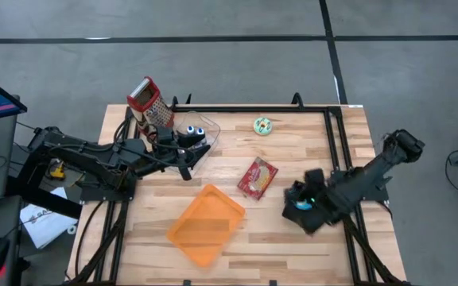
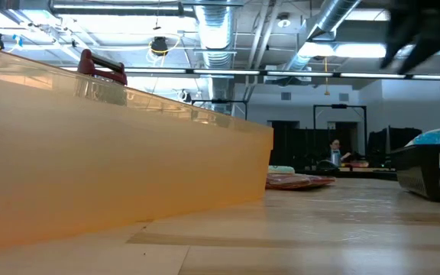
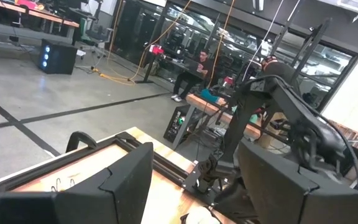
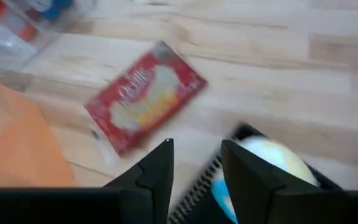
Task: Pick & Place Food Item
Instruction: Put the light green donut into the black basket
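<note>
Right gripper | part open, empty, above black basket | basket's edge is seen between fingers | left gripper open, idle.

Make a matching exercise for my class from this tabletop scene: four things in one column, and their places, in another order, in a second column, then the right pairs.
Things
1. orange plastic tray
2. red snack packet
3. green-and-white frosted doughnut
4. metal box grater with a red handle

Places
A. far edge of the table, right of the middle
B. far left corner, standing upright
C. middle of the table, lying flat
D. near edge of the table, left of the middle

Pairs: 1-D, 2-C, 3-A, 4-B
</note>
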You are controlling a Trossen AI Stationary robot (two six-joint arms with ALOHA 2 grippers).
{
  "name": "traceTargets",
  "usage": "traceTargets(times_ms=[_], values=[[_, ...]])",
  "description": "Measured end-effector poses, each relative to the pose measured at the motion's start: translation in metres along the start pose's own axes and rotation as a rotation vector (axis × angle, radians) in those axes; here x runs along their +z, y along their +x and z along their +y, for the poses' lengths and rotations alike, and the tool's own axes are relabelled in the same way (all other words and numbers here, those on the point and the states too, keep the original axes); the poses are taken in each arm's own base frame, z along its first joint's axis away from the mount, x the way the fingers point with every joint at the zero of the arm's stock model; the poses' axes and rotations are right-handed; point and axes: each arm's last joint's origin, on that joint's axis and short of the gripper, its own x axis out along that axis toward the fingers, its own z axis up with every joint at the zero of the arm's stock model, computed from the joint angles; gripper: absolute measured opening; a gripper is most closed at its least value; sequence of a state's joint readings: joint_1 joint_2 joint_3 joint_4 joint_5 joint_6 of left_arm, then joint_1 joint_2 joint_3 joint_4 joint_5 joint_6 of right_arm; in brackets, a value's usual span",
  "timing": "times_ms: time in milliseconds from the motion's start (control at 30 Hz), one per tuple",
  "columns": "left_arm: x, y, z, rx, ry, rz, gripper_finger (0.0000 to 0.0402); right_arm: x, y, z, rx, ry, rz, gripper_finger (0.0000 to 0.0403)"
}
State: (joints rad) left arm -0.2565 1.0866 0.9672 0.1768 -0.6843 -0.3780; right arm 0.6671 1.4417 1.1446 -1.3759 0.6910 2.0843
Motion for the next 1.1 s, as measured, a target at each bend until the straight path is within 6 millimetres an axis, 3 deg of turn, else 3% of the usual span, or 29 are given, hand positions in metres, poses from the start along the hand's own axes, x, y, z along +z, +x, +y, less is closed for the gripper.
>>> traceTargets(times_ms=[133, 267, 500, 600, 700, 833, 1100], values=[[0.000, 0.000, 0.000, 0.001, 0.002, 0.002, 0.0231, 0.036, 0.021, 0.021, 0.072, -0.005, 0.016, 0.0127], [-0.001, 0.000, 0.000, 0.002, 0.004, 0.004, 0.0231, 0.088, 0.050, 0.029, 0.066, -0.008, 0.032, 0.0127], [-0.002, 0.000, 0.000, 0.005, 0.026, 0.018, 0.0231, 0.178, 0.132, 0.020, 0.086, -0.010, 0.146, 0.0127], [-0.003, -0.001, -0.001, -0.003, 0.054, 0.021, 0.0231, 0.207, 0.170, 0.010, 0.127, 0.022, 0.179, 0.0127], [-0.004, -0.002, -0.001, -0.006, 0.083, 0.029, 0.0231, 0.218, 0.203, -0.002, 0.103, 0.032, 0.240, 0.0127], [-0.006, -0.002, -0.001, -0.001, 0.099, 0.048, 0.0231, 0.217, 0.238, -0.013, 0.045, -0.008, 0.332, 0.0127], [-0.008, -0.002, 0.000, 0.006, 0.091, 0.069, 0.0231, 0.225, 0.273, -0.029, 0.007, 0.027, 0.326, 0.0132]])
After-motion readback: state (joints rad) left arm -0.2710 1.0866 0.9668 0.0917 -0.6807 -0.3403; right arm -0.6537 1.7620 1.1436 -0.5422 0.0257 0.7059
